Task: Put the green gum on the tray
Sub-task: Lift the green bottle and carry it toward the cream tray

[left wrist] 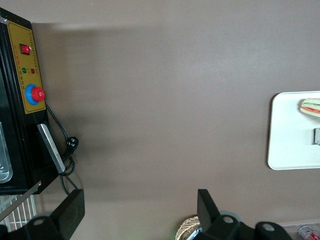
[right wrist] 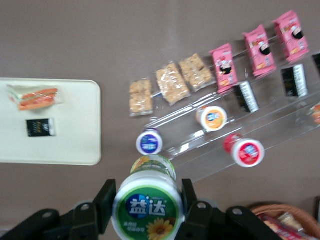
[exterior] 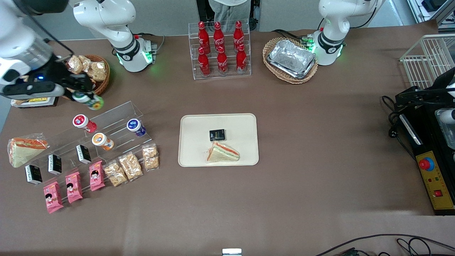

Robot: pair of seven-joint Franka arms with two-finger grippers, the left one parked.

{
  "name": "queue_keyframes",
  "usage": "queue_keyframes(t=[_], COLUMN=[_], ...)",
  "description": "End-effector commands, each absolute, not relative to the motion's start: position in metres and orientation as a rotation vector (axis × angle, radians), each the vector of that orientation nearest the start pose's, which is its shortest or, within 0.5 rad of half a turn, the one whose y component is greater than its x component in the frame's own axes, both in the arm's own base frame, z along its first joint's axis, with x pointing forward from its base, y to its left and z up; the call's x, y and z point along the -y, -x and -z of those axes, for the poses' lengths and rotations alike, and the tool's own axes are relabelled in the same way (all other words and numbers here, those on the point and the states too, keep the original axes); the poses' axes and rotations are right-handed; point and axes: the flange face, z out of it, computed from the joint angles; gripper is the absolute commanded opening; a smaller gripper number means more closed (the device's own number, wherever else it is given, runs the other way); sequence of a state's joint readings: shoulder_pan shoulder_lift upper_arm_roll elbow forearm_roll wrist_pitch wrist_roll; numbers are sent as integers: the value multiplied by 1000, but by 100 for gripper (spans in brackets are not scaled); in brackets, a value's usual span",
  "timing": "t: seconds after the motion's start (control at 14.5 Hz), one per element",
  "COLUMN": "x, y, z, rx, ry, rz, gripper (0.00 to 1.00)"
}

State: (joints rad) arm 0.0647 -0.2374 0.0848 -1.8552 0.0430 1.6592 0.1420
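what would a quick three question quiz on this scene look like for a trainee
1. True or false: the green gum is already lying on the tray.
2. Which bottle stands nearest the tray on the clear display rack? A) red-lidded bottle B) orange-lidded bottle C) purple-lidded bottle
3. Name the two items already on the tray.

Key
1. False. The gripper has its jaws shut on it, above the table at the working arm's end, beside the snack basket.
2. C.
3. A wrapped sandwich and a small black packet.
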Motion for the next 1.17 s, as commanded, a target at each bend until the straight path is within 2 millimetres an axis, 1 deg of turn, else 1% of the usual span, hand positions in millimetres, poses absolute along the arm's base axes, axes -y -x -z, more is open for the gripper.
queue_keyframes(t=[0.0,0.21,0.28,0.34,0.41,0.48,0.55,0.69,0.76,0.83,1.1], x=[-173,-245,-269,-285,-298,-314,-334,-344,-347,-346,-339], y=[-485,-487,-487,-488,-490,-491,-483,-474,-467,-463,-454], z=[-611,-589,-577,-562,-543,-518,-497,-452,-430,-407,-329], rx=[-213,-421,-478,-528,-530,-517,-502,-571,-567,-566,-577], ry=[3082,3041,3031,3023,3031,3044,3048,3019,3009,3005,3021], rz=[-8,17,22,15,-7,-35,-37,-5,12,19,-4], gripper=[27,27,27,27,28,28,28,28,28,28,28])
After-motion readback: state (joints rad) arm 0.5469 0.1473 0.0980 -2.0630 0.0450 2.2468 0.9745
